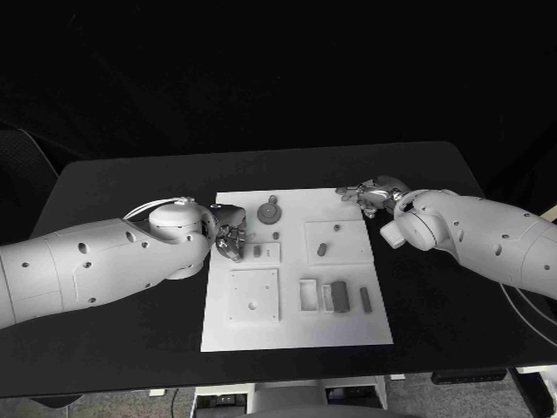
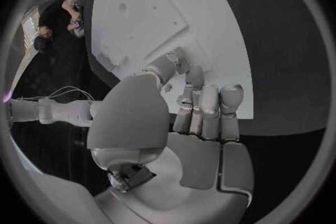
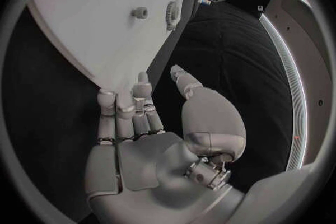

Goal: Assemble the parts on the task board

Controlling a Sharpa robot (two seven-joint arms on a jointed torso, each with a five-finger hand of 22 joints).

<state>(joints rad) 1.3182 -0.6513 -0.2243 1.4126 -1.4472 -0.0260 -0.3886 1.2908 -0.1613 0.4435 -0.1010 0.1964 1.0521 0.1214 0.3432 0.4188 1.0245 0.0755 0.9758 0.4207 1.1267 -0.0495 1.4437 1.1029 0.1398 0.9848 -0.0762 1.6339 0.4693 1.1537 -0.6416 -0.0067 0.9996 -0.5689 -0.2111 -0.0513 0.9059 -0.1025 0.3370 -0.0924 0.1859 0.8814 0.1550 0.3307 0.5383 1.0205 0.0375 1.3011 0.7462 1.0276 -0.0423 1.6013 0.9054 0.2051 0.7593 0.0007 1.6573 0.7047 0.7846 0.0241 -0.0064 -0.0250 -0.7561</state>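
Parts (image 1: 338,296) lie on the task board (image 1: 354,331), and we see neither hand holding one. Our left hand (image 1: 230,233) hovers at the board's left edge, fingers together and curled, empty. Our right hand (image 1: 372,195) sits at its far right corner, fingers loosely straight. From the right wrist we see a round peg (image 3: 140,12) standing on the board.

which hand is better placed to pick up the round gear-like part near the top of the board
Probably the left. The left hand sits at the task board's left edge, just below and beside the round part. The right hand hovers at the board's far right corner, farther off. Both look empty.
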